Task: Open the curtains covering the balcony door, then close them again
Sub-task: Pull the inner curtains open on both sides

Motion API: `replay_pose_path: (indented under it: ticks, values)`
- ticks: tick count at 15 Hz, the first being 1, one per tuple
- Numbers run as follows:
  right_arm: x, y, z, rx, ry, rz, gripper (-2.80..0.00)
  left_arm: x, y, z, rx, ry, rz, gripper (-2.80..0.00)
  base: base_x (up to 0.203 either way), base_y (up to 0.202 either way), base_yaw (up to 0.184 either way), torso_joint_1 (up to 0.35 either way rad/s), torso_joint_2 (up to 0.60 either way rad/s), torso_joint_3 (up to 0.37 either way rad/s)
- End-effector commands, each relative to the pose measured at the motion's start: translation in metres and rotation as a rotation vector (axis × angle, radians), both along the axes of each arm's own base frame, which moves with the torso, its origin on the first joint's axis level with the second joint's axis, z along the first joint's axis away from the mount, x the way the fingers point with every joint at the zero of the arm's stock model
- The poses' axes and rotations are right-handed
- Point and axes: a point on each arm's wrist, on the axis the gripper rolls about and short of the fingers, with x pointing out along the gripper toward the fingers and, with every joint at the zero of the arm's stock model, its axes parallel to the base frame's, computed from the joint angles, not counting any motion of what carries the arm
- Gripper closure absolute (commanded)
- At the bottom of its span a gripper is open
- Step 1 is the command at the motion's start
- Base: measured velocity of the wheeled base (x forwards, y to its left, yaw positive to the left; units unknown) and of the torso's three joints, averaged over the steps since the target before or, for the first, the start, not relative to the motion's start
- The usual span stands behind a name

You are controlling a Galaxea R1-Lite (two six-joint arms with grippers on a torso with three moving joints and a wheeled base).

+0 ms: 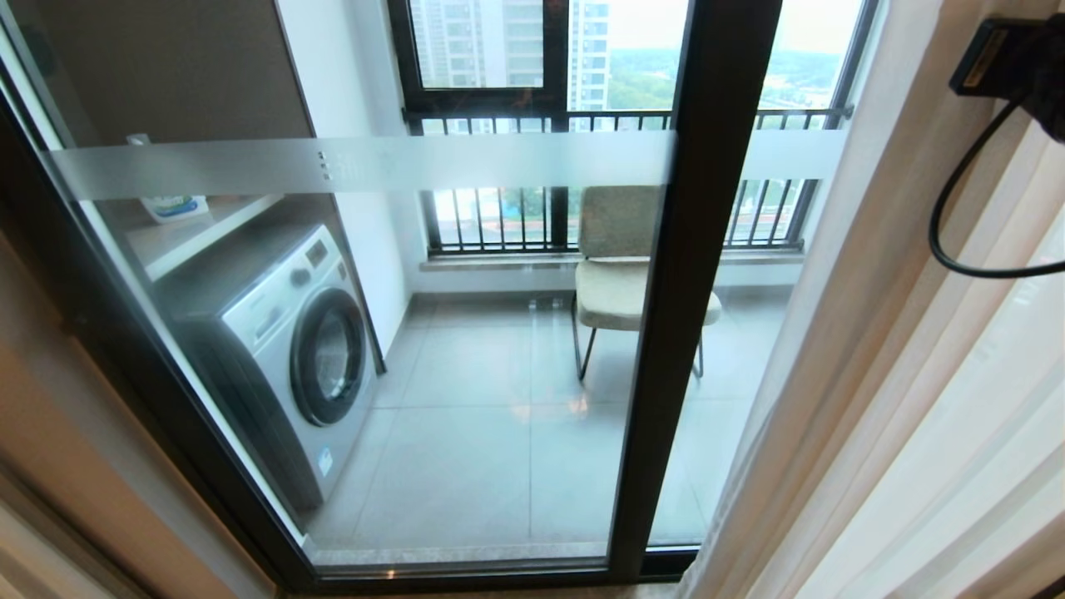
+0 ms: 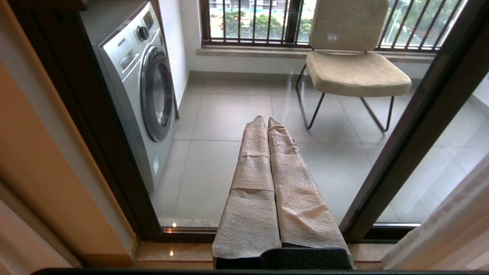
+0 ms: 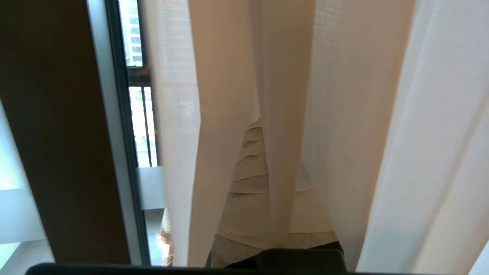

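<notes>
Closest in, the left gripper [image 2: 267,121] hangs low before the glass, its two tape-wrapped fingers [image 2: 252,183] pressed together with nothing between them, pointing toward twelve o'clock at the balcony floor. Up at the robot's two o'clock the right gripper [image 3: 263,130] is buried in the curtains [image 1: 915,374] — its wrapped fingers [image 3: 248,179] lie together, and a fold of sheer beige fabric drapes down over them; whether any cloth is actually pinched between them cannot be told. In the head view only the dark body of that arm and a looping black cable [image 1: 957,216] show, at the upper right corner against the drapes.

The curtains are gathered at the right side, from about one to five o'clock, in pale pleats, leaving most of the balcony door [image 1: 674,333] uncovered. Its black frame runs from top to bottom just left of the cloth, and a frosted white band [image 1: 374,162] crosses the glass.

Beyond the glass, a silver washing machine [image 1: 291,333] stands at ten o'clock on the grey tiled floor [image 1: 482,433], a beige chair [image 1: 616,274] on thin metal legs at twelve — and behind it a black-framed window with railing bars [image 1: 499,125], with tower blocks and trees outside.
</notes>
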Motion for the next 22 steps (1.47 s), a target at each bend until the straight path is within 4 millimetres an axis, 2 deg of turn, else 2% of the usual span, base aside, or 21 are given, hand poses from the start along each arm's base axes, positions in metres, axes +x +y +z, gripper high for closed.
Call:
replay_pose_path:
  ticks: [1,4,15,22]
  values:
    - [0.0,0.0,0.0,0.0,-0.003,-0.004,0.0,0.0,0.0,0.0,-0.001,-0.001,0.001,0.0,0.0,-0.165,0.012,0.002,0.0,0.002]
    - [0.0,-0.001,0.001,0.0,-0.005,-0.007,0.0,0.0,0.0,0.0,-0.001,-0.001,0.0,0.0,0.0,-0.196,0.001,0.001,0.0,0.006]
    - [0.003,-0.026,-0.006,-0.001,0.016,-0.086,0.0,0.0,0.0,0.0,-0.003,-0.001,0.001,0.0,0.0,-0.191,0.002,0.003,0.0,0.001]
    - [0.008,-0.03,-0.01,0.015,0.025,-0.093,0.0,0.0,0.0,0.0,-0.003,-0.001,0.0,0.0,0.0,-0.191,0.002,0.002,0.0,0.002]
